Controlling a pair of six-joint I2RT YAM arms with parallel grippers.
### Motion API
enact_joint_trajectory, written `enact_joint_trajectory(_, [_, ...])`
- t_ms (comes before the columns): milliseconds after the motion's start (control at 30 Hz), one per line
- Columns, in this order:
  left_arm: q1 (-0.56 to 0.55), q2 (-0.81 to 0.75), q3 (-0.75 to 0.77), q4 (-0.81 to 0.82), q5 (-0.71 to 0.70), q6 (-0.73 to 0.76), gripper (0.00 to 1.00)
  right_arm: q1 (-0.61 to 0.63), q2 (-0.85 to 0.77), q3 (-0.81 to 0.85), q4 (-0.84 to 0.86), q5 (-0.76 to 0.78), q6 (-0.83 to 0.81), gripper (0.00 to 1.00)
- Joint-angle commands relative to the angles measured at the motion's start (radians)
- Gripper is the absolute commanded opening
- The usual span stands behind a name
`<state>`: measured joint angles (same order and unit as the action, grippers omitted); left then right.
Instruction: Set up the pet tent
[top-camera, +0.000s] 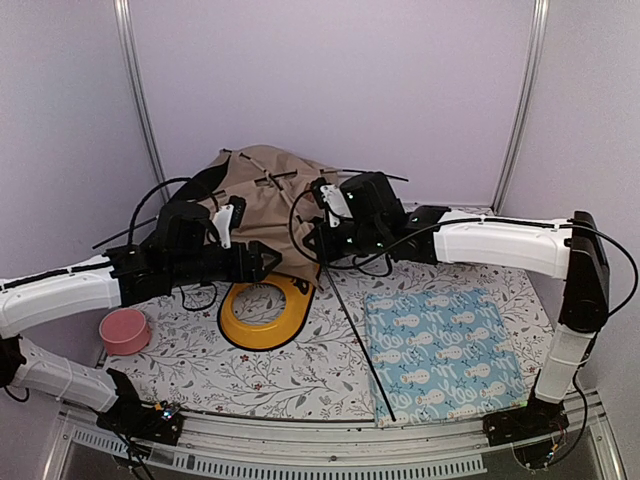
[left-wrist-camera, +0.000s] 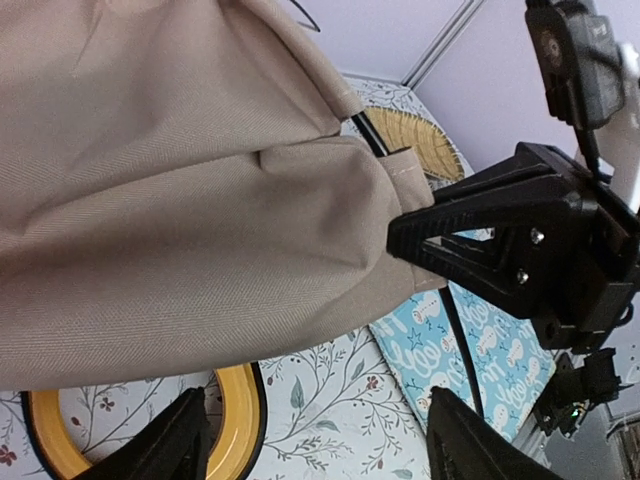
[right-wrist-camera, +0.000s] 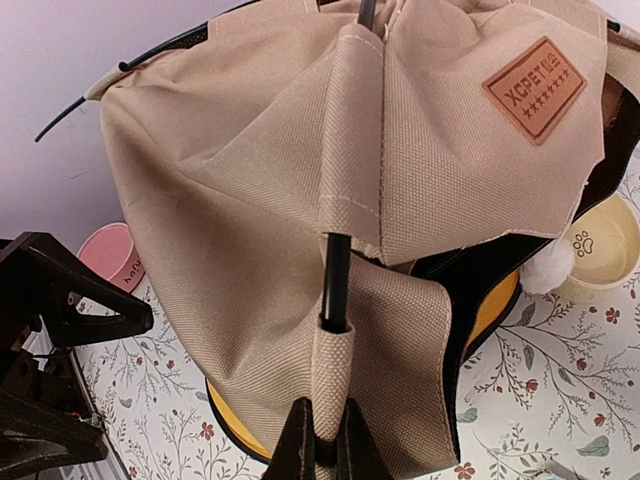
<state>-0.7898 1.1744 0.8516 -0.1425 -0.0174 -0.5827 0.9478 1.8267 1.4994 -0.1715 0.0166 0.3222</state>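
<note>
The pet tent (top-camera: 265, 190) is a crumpled beige heap at the back of the table, with thin black poles (top-camera: 375, 175) sticking out. My right gripper (right-wrist-camera: 328, 445) is shut on a fabric sleeve (right-wrist-camera: 333, 375) at the tent's edge, where a black pole (right-wrist-camera: 337, 275) enters it. The brown label (right-wrist-camera: 535, 88) and white pom-pom (right-wrist-camera: 550, 265) show on the right. My left gripper (left-wrist-camera: 320, 440) is open just below the hanging tent fabric (left-wrist-camera: 180, 230), with nothing between its fingers. From above, the left gripper (top-camera: 268, 260) and right gripper (top-camera: 318, 240) face each other at the tent's front edge.
A yellow oval tray (top-camera: 262, 318) lies under the tent's front edge. A light blue snowman mat (top-camera: 450, 350) lies at the right, and a black pole (top-camera: 360, 345) runs from beside it up into the tent's sleeve. A pink bowl (top-camera: 125, 330) sits at the left, a cream bowl (right-wrist-camera: 605, 245) behind the tent.
</note>
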Motion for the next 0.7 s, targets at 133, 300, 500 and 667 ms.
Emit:
enact_joint_trajectory(133, [-0.013,0.058,0.049,0.058,-0.083,0.112,0.77,-0.004,0.015,0.053,0.089,-0.024,0.001,0.0])
enact_joint_trajectory(300, [-0.031,0.081,0.086,0.057,-0.099,0.186,0.77,-0.004,0.013,0.053,0.082,-0.03,0.007,0.0])
enact_joint_trajectory(500, [-0.035,0.142,0.11,0.068,-0.086,0.259,0.74,-0.005,0.016,0.053,0.082,-0.037,0.009,0.0])
enact_joint_trajectory(667, [-0.033,0.22,0.121,0.092,-0.092,0.273,0.73,-0.006,0.024,0.053,0.087,-0.052,0.013,0.0])
